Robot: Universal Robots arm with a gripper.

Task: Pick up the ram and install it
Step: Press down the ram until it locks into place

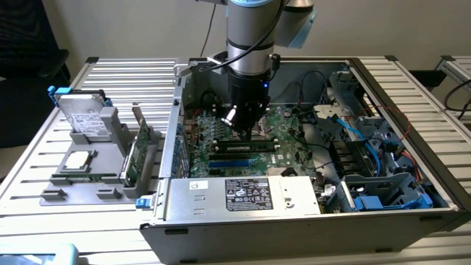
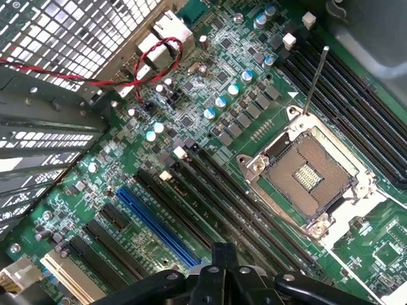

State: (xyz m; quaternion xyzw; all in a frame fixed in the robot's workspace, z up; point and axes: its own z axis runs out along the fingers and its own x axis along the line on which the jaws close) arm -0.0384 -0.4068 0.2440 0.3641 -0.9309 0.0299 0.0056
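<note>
Going from the exterior view's left, a grey holder (image 1: 96,165) is sitting on the slatted worktop (image 1: 132,72), carrying a hard drive (image 1: 81,118), a square silver processor (image 1: 77,161) and a tall green expansion card (image 1: 132,157) standing on edge. Just beside it the open computer case (image 1: 309,221) is lying on its side, with the green motherboard (image 1: 283,124) exposed. The arm is reaching down into the case, and its hand (image 1: 241,118) is hovering low over the board with its fingers closed together and nothing visibly held between them. The ram (image 1: 246,147) appears to be lying along a black slot just in front of the hand, seemingly seated already, though whether its latches are locked cannot be told. Doing this step well is a matter of pressing squarely and evenly along the stick so that both ends are clicking home. In the wrist view the empty processor socket (image 2: 308,175) and its raised lever (image 2: 315,79) are standing close to the slots, a red-and-black wire (image 2: 149,60) is looping nearby, and towards the exterior view's right, blue cables (image 1: 353,124) and drive bays (image 1: 383,190) are crowding the case.
</note>
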